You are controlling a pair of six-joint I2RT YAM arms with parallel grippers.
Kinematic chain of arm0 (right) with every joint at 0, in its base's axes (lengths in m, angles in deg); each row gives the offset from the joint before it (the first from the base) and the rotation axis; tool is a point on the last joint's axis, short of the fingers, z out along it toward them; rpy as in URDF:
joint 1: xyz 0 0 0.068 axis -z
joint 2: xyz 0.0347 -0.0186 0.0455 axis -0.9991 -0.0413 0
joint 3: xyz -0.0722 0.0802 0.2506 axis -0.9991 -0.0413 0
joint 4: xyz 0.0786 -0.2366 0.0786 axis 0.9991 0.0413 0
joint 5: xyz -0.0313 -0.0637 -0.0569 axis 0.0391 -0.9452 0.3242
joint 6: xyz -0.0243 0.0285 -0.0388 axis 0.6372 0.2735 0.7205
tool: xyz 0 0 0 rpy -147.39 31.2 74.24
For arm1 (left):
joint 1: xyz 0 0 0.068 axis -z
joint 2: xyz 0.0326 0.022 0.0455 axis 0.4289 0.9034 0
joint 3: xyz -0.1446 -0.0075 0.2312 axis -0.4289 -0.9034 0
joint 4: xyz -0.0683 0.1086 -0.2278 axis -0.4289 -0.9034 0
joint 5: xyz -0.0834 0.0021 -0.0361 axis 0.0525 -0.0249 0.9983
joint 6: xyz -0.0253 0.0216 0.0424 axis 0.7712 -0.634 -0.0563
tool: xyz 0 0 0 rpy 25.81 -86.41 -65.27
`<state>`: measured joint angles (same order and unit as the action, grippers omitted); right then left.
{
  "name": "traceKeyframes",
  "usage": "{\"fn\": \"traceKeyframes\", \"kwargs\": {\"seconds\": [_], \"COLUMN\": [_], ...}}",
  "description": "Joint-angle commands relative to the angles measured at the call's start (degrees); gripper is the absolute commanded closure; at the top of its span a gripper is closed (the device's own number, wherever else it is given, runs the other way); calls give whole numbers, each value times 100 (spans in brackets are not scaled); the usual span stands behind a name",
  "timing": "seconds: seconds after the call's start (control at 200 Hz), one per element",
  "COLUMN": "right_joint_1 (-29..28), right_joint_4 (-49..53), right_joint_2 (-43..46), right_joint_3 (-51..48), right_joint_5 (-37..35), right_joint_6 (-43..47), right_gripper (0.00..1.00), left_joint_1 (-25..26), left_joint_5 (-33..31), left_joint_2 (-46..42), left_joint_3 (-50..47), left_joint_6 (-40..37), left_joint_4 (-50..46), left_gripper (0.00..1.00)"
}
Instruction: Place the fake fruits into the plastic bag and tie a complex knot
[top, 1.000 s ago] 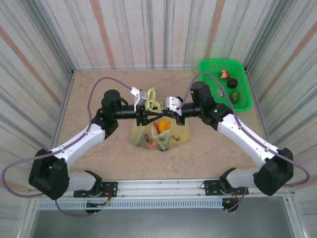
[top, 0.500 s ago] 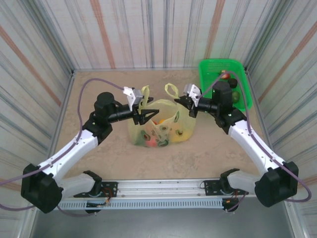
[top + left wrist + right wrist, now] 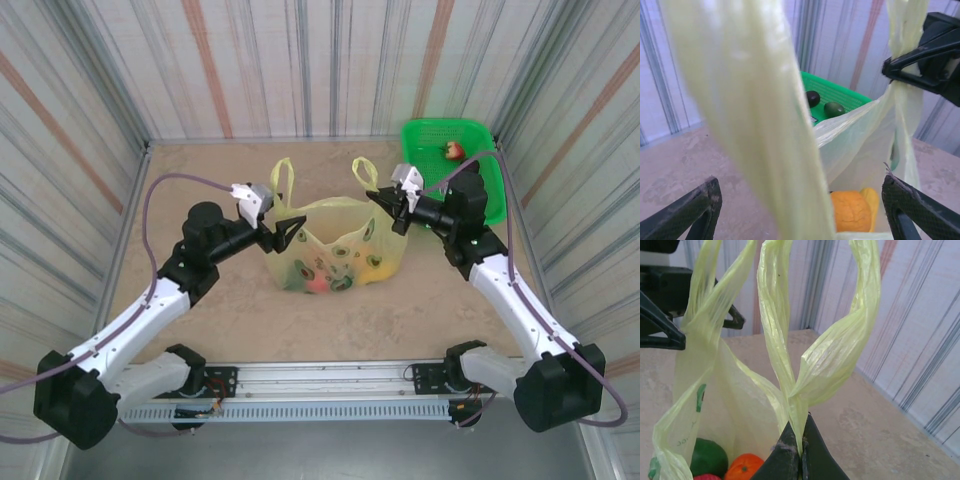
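Arms stretched inward, my right end effector point(image 3: 386, 203) pinches the bag point(image 3: 335, 235); my left end effector point(image 3: 290, 233) sits spread around its handle point(image 3: 283, 182).

The plastic bag point(image 3: 335, 240) is thin, translucent yellow-green film, crinkled and softly glossy. Through it the fake fruits point(image 3: 320, 280) look like smooth, shiny plastic. My 2 left fingers point(image 3: 687, 215) are matt black with a fine mesh texture. The basket point(image 3: 440, 130) is rigid green plastic lattice; the table point(image 3: 200, 170) — matt, marbled beige.

1 plastic bag point(image 3: 335, 250), 2 loop handles point(image 3: 283, 185), 1 green basket point(image 3: 440, 135), 3 basket fruits point(image 3: 813, 98), 1 left hand point(image 3: 290, 231), 1 right hand point(image 3: 381, 201)
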<state>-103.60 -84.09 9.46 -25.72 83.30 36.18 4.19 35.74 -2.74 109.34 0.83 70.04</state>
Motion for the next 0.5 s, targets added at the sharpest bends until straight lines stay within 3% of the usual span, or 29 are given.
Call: {"fn": "traceKeyframes", "kwargs": {"seconds": [0.0, 0.17, 0.341, 0.496], "right_joint_1": [67, 76, -29, -485], "right_joint_4": [-333, -356, -389, 158], "right_joint_2": [199, 204, 117, -89], "right_joint_3": [-14, -25, 16, 253], "right_joint_5": [-25, 52, 329, 323], "right_joint_6": [-231, -259, -280, 202], "right_gripper": [100, 100, 100, 100], "left_joint_1": [-32, -32, -32, -32], "left_joint_5": [-299, -13, 96, 392], "left_joint_2": [-82, 204, 402, 622], "left_joint_3": [-271, -362, -360, -257], "left_joint_6": [35, 149, 264, 297], "left_joint_4": [603, 1128, 1568, 1815], "left_gripper": [16, 23, 49, 57]}}
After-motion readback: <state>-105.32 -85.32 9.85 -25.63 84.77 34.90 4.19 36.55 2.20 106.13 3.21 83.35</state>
